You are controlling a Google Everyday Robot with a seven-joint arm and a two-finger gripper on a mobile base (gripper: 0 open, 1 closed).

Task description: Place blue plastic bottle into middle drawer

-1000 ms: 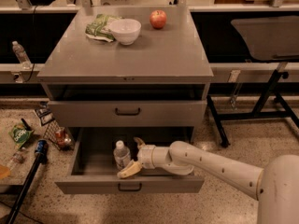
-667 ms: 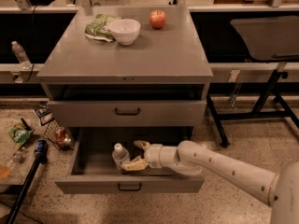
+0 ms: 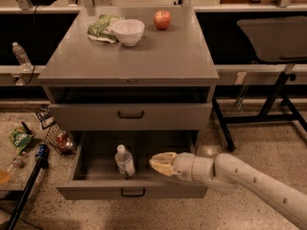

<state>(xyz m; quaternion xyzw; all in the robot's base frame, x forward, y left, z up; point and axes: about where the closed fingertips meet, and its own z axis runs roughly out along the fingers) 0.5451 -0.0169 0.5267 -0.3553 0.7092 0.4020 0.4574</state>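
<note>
The blue plastic bottle [image 3: 124, 161], clear with a white cap and pale label, stands upright inside the open middle drawer [image 3: 132, 191], left of its centre. My gripper [image 3: 158, 164] is over the drawer, just right of the bottle and apart from it. Its cream fingers are parted and hold nothing. My white arm reaches in from the lower right.
The drawer above [image 3: 130, 115] is shut. On the cabinet top are a white bowl [image 3: 127, 31], a green bag [image 3: 101, 27] and a red apple [image 3: 162, 19]. A small clear bottle [image 3: 20, 54] stands at the left. Litter [image 3: 21, 138] lies on the floor, and a black table frame [image 3: 268, 104] stands at the right.
My gripper has drawn back from the bottle to the right. The bottle stays standing in the drawer.
</note>
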